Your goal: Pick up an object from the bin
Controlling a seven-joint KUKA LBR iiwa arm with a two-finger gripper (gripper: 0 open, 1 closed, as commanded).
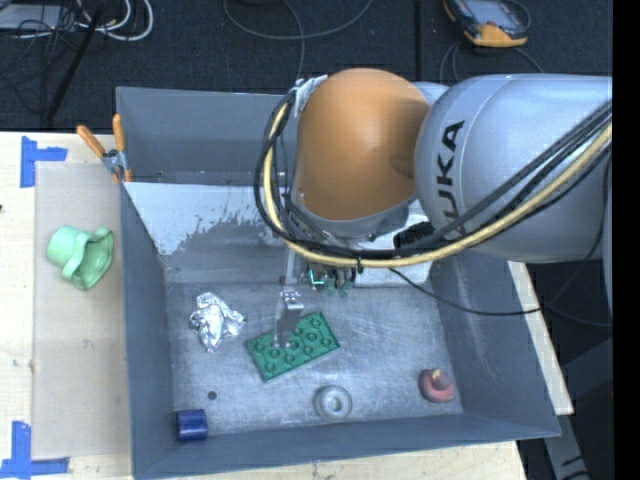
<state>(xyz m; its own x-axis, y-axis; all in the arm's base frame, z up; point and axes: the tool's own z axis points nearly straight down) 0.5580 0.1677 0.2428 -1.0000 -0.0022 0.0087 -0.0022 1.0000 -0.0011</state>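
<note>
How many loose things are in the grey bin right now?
5: a crumpled foil ball left of centre, a green studded plate at centre, a small blue block in the near-left corner, a grey ring near the front, a reddish lump near right. The arm may hide more.

Thick, rounded silver-grey arm (520, 168), with black KUKA lettering (447, 173) on the shell up and to the right of the gripper (287, 338). Straight above the gripper, a smooth orange dome cover (355, 143). Black and yellow cables (270, 203) looped round the dome's lower edge, trailing off along the arm. Slim grey metal gripper, with greenish wiring (325, 280) just above it.
</note>
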